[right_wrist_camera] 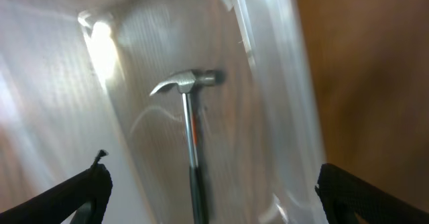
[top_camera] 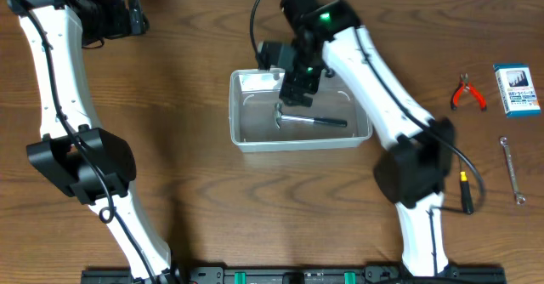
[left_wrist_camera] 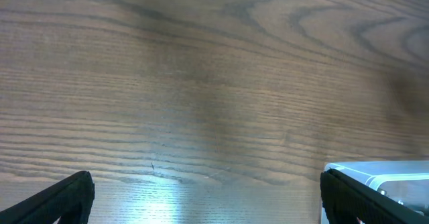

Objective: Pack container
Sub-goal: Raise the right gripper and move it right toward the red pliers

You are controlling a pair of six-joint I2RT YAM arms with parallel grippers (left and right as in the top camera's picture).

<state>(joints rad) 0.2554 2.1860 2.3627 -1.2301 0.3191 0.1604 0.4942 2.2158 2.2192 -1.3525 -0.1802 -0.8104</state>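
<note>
I see the clear, rounded-corner plastic tub [top_camera: 255, 142] centred on the wood-grain table [top_camera: 187, 190], with a steel claw hammer [top_camera: 310, 120] lying flat inside. My right end effector [top_camera: 295, 91] hangs spread above it. The left end effector [top_camera: 136, 17], also spread, is far left.

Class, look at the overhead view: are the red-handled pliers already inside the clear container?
No, the pliers lie outside, well to the right of the container, which holds a hammer.

One container [top_camera: 246, 141], one hammer [top_camera: 310, 120], one pliers [top_camera: 467, 93], one wrench [top_camera: 512, 169], one box [top_camera: 517, 89]

The wooden table [top_camera: 195, 88] carries the container [top_camera: 255, 127], pliers [top_camera: 467, 93], box [top_camera: 517, 89] and wrench [top_camera: 511, 169].
</note>
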